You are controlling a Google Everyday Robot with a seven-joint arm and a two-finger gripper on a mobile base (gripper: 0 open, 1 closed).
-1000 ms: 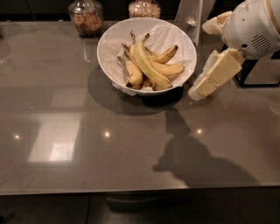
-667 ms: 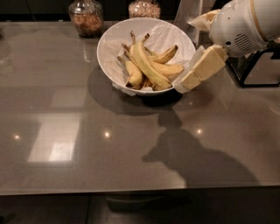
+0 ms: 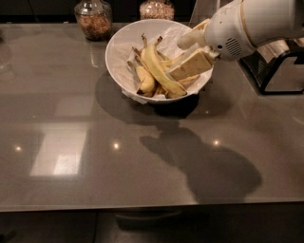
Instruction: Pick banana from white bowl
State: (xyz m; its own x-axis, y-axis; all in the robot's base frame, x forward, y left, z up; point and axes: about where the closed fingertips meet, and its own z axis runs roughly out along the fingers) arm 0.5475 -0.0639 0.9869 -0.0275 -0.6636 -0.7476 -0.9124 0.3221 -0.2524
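The white bowl (image 3: 117, 45) stands at the back middle of the grey table, lined with crumpled white paper. Several bananas lie in it. The banana (image 3: 159, 71), long, curved and pale yellow-green, runs from its brown stem at the back to a dark tip at the front right. My gripper (image 3: 183, 53) comes in from the right and hangs over the right half of the bowl. Its two cream fingers are spread apart, the lower finger (image 3: 191, 65) just above the bananas' right ends. It holds nothing. The bananas under the lower finger are partly hidden.
Two glass jars stand behind the bowl, one with brown grains (image 3: 93, 18) at the left and one (image 3: 156, 8) at the middle. A black frame (image 3: 280, 71) stands at the right edge. The arm's shadow falls on the grey tabletop (image 3: 71, 156) in front of the bowl.
My gripper has moved left from beside the bowl's right rim to over the bowl's right half, and its fingers now reach above the bananas.
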